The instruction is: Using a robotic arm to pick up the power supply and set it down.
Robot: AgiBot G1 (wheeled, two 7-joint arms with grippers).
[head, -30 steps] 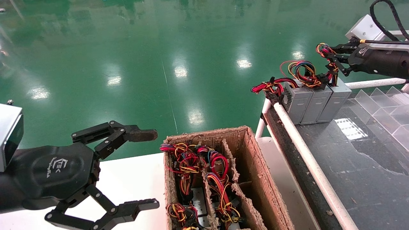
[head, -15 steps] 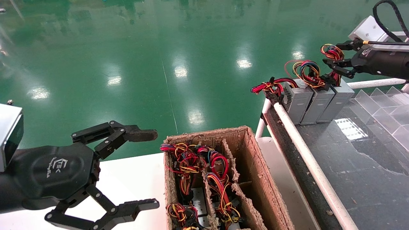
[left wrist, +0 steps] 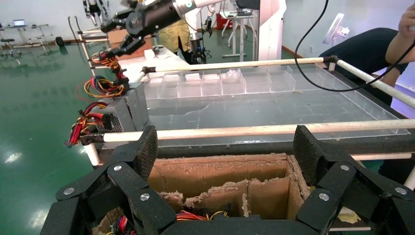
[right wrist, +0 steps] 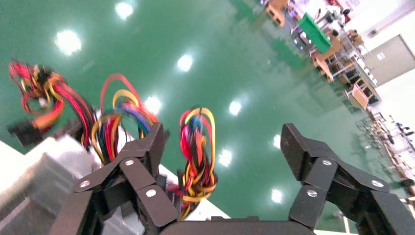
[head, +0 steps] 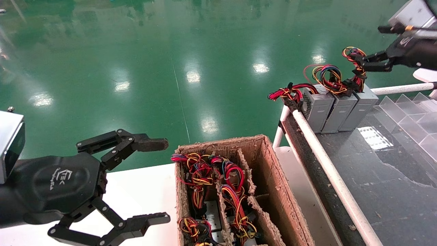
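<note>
Head view: cardboard box (head: 269, 177) lies beside railed table (head: 392, 177).

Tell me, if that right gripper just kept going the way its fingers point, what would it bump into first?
Probably the wire loop standing up from the nearest power supply. The right gripper is open, and in its wrist view that loop sits between the fingers. Beyond it only green floor shows, though depth is hard to judge.

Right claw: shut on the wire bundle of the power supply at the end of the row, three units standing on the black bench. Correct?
Not shut. The right claw is open and holds nothing; the right wrist view shows its fingers spread either side of the wire bundle, not clamped on it. The rest stands: the power supply ends a row of three on the black bench.
</note>
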